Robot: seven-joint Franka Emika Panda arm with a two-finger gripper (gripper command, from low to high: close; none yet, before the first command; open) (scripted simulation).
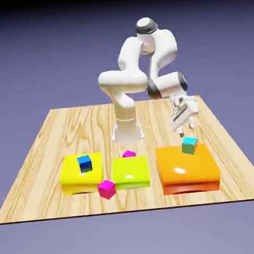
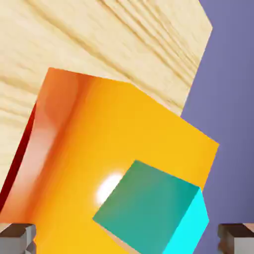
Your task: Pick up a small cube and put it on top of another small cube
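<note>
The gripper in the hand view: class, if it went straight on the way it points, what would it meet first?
Most likely the teal cube, seen between the open gripper's tips, with the orange block beneath it. How far off the cube is, the picture leaves unclear.
</note>
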